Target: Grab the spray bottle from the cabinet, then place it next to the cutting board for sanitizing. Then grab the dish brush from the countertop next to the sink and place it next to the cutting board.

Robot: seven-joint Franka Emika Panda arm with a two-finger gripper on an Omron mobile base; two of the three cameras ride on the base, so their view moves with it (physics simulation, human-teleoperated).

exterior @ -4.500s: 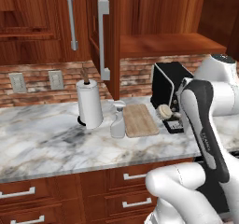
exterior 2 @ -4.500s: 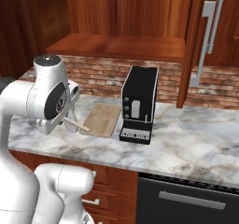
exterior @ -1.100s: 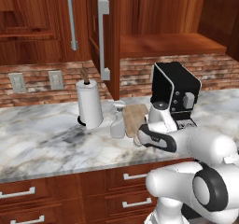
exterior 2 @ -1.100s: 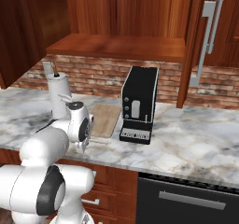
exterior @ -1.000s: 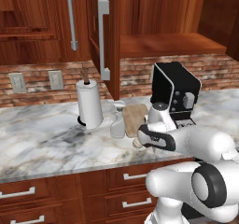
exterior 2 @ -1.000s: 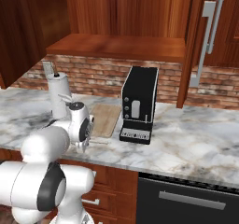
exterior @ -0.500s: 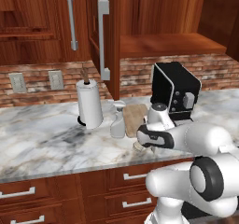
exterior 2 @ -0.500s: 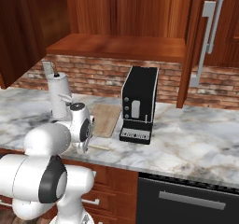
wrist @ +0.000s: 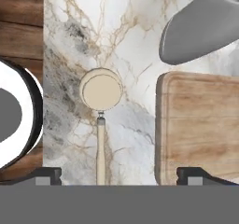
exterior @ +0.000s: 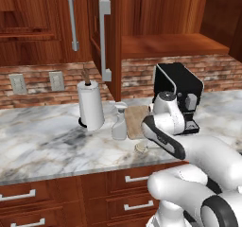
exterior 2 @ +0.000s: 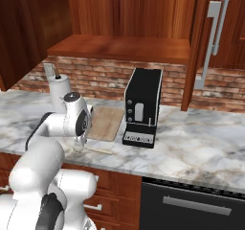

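One dish brush [wrist: 100, 106] is seen lying flat on the countertop [wrist: 135, 45] near its front edge, just beside the cutting board [wrist: 200, 125] and apart from it. The spray bottle [exterior: 119, 123] is stood at the board's other side. The gripper [wrist: 119, 175] is held above the brush with jaws spread wide and nothing gripped.

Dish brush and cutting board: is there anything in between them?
No. In the hand view, just bare marble countertop separates the dish brush from the cutting board.
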